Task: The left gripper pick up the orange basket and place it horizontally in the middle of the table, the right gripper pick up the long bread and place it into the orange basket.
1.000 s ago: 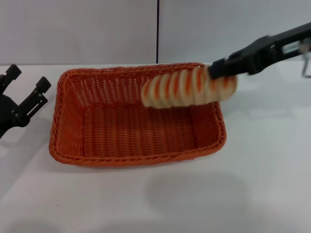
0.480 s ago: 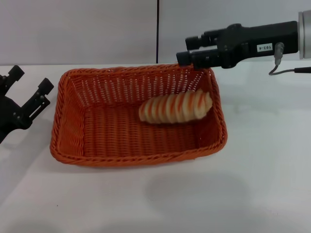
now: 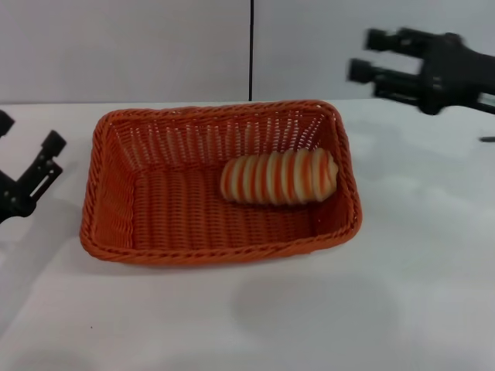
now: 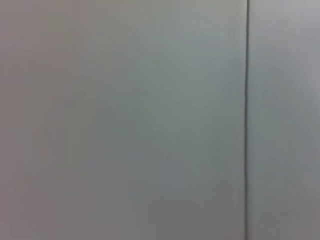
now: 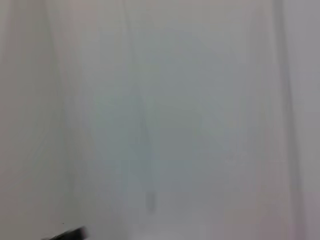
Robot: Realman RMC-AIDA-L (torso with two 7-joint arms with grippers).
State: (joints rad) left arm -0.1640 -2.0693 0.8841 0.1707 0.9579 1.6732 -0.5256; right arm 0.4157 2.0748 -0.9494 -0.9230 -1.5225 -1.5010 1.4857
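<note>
Just changed: the long bread (image 3: 279, 177) is no longer hanging in the air at the right gripper (image 3: 363, 56); a second ago it was pinched above the basket, half a second ago it was dropping in tilted, and now it is lying flat inside.
Right gripper: it is pulling away up and to the right, clear of the basket and well apart from the bread, with its two fingers spread and holding nothing.
Left gripper: it is sitting at the left edge of the head view (image 3: 29, 171), beside the basket but not touching it, fingers spread and empty, and sliding a little further out than a moment ago.
Orange basket: the orange basket (image 3: 116, 232) is resting on the white tabletop (image 3: 309, 317), long side running across, roughly in the middle, and it is staying put through all of this.
Contents: only the long bread is lying in it, on the woven floor toward the right end, its right tip near the right wall.
Wrist views: both are showing only grey wall.
Meaning for the task: the bread's placement is looking done; only the arms' retreat seems left.
</note>
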